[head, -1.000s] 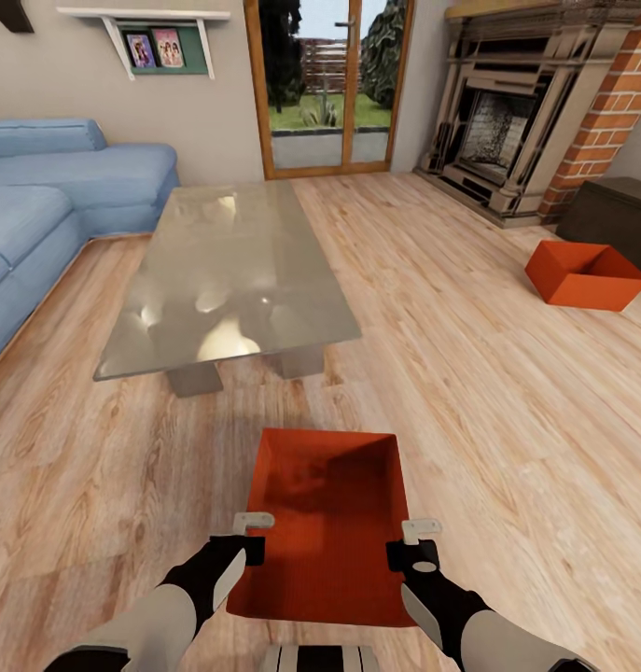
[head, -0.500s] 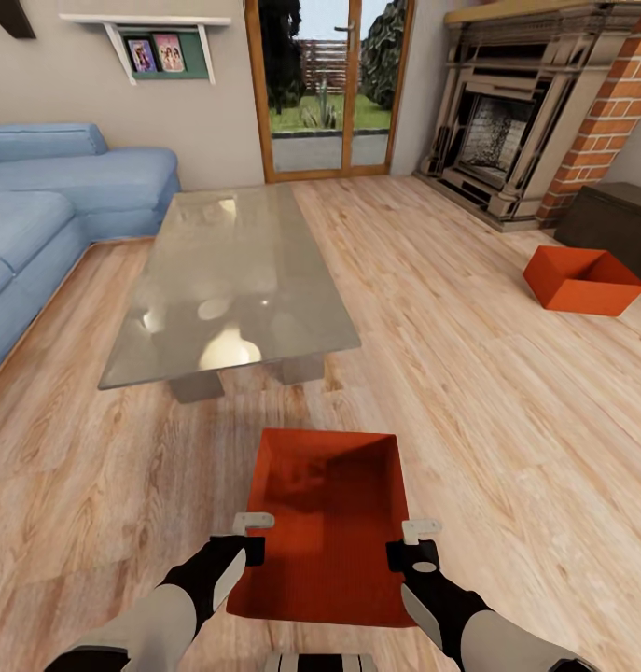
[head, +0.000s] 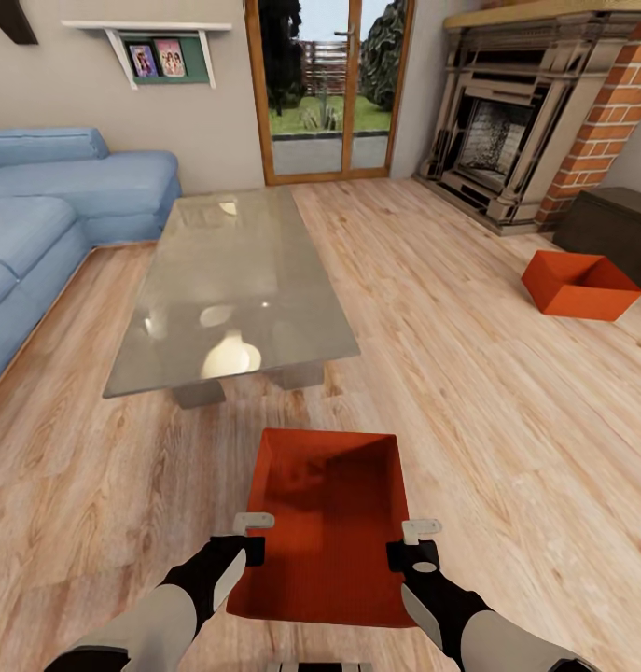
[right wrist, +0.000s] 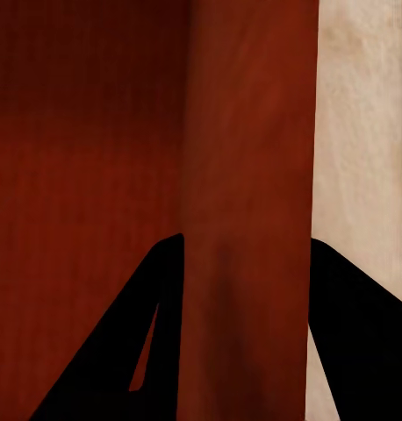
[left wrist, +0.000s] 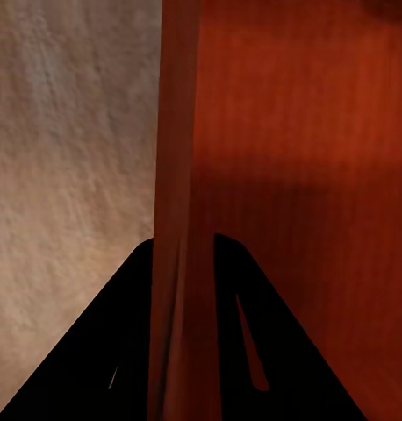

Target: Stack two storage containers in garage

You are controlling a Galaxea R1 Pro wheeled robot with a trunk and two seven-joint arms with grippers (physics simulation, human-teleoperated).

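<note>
The left end effector is clamped on the left wall of the near storage container; in the left wrist view its two dark fingers sit either side of that thin orange-red wall, one inside the bin and one outside over the wood. The right end effector grips the opposite, right wall in the same way, and in the right wrist view one finger lies inside the bin and the other outside, with the wall between them. Both forearms reach forward from the near edge of the head view, roughly parallel, black wrists ahead of grey-white sleeves, the left arm at the left and the right at the right, so the bin is held between them along its long sides, its open top up and its far end pointing toward the coffee table.

Beyond the bin, a glass-topped coffee table stands on the light wood-plank floor of the living room. A blue sofa lies at the far left. The second storage container rests on the planks at the far right, just in front of a dark brown bench and near the brick fireplace. A glazed door stands in the far wall, with a small shelf to its left.
</note>
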